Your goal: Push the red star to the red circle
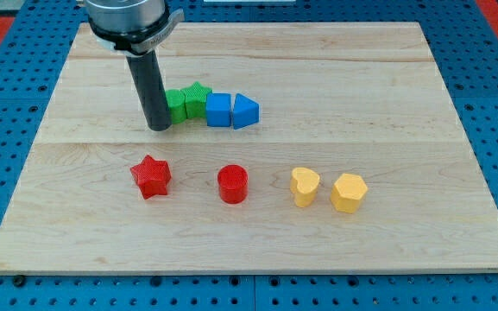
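The red star [151, 176] lies on the wooden board [404, 95] at lower left. The red circle [232, 184] lies to its right, about a block's width apart. My tip [159, 127] rests on the board above the red star, just left of a green block [176, 104] and touching or nearly touching it. The tip is well apart from the red star.
A row sits right of the tip: green block, green star [197, 98], blue cube [219, 110], blue triangle [245, 111]. A yellow heart [304, 186] and a yellow hexagon [349, 192] lie right of the red circle. Blue pegboard surrounds the board.
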### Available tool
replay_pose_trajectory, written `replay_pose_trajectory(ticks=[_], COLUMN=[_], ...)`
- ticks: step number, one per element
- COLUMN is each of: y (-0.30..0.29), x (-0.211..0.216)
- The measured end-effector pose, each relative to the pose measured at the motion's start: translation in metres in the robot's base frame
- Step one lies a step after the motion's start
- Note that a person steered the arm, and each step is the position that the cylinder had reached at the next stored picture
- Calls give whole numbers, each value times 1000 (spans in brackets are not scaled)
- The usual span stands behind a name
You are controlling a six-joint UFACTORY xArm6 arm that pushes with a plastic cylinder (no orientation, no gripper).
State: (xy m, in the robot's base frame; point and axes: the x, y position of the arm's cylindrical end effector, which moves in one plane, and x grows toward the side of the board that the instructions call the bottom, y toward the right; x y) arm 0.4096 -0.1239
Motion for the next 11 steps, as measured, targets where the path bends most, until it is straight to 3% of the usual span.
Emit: replay_pose_trajectory(ticks=[2,4,7,9,11], y=[-23,-56,-20,19,96], x=[12,63,113,117,116])
